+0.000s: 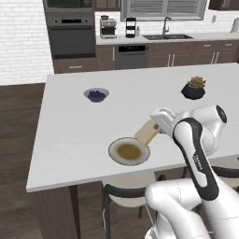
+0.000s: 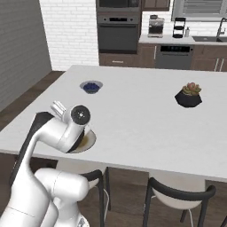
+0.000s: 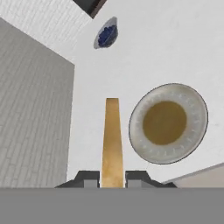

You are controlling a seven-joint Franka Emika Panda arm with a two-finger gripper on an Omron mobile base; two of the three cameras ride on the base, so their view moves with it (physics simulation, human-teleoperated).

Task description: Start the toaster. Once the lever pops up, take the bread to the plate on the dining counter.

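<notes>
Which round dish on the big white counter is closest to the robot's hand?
The plate, wide with a brownish middle, right by the hand holding the bread. The blueberry bowl sits farther away.

A home kitchen: built-in oven, sink, dishwasher, coffee machine and dark wood cabinets behind a white worktop.

The plate is set near the front edge of the counter; the bread is held tilted just above its right rim, with a bowl farther back.
</notes>
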